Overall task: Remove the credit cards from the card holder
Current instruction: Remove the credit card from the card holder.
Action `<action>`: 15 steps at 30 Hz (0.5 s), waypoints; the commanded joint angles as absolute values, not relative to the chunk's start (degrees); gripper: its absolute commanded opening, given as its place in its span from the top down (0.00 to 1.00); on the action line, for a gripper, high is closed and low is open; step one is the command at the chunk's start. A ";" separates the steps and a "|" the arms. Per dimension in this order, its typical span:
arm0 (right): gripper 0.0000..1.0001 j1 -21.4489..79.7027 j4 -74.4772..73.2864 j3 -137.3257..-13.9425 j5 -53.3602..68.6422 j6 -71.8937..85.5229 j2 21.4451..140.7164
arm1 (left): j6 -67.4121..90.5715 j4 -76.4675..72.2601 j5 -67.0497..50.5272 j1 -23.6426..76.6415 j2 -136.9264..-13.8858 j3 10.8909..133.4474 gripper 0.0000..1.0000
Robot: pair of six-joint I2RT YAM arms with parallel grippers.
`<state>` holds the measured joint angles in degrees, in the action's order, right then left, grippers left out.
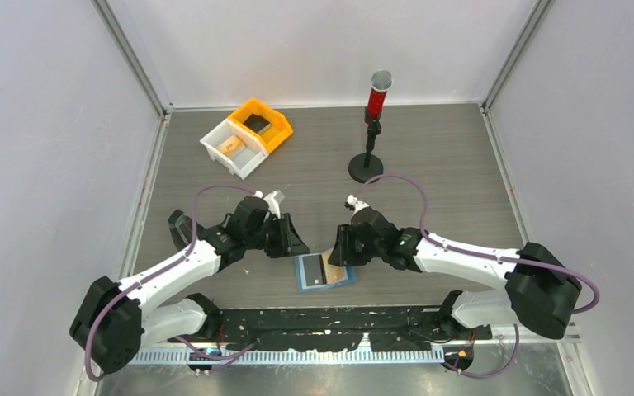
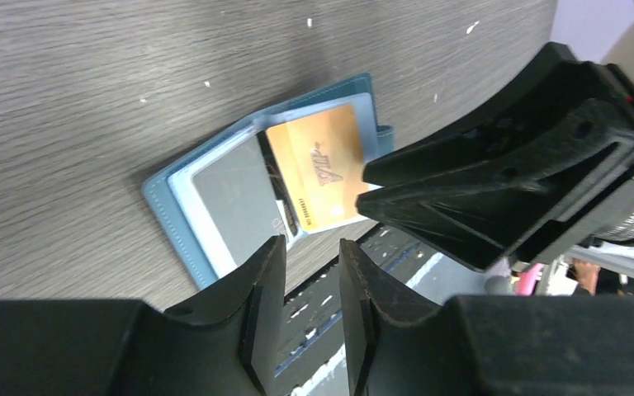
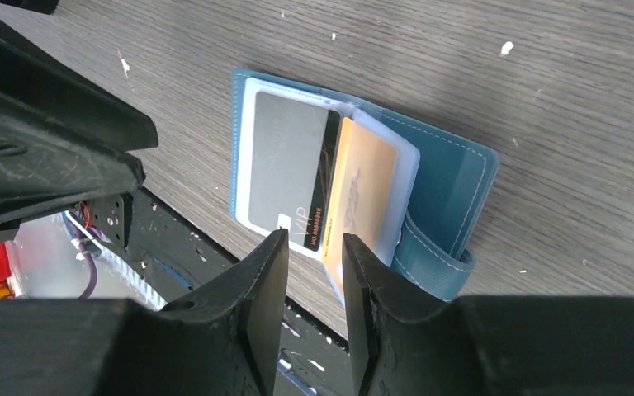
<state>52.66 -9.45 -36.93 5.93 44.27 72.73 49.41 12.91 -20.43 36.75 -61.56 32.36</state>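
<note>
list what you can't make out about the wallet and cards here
- Top view: right gripper covers the far right corner of the wallet; card print too small.
- Left wrist view: the right gripper hides one corner of the orange card.
- Right wrist view: its fingers cover both cards' lower edges; contact with the grey card unclear.
- Any cards underneath: hidden in every view.

My top camera looks steeply down from above and behind my bases, far enough off to hold the whole table point(image 1: 446, 165); my left wrist camera sits close over the wood, looking past its own fingers point(image 2: 256, 322); the right wrist one likewise, from the opposite side; all three share the open card holder point(image 1: 324, 272).
</note>
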 commanded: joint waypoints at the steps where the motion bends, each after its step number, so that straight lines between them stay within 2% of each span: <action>1: 0.63 50.71 -2.89 -33.42 8.80 44.95 73.41 | 53.12 3.41 -25.65 37.96 -65.49 31.82 0.68; 15: 0.67 49.42 -0.26 -26.83 7.57 45.23 72.70 | 58.21 -13.00 -28.76 40.26 -81.64 29.96 0.71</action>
<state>49.80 -2.02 -28.12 8.10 45.06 73.97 56.66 -5.48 -26.94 40.07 -78.65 30.04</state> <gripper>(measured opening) 0.331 0.292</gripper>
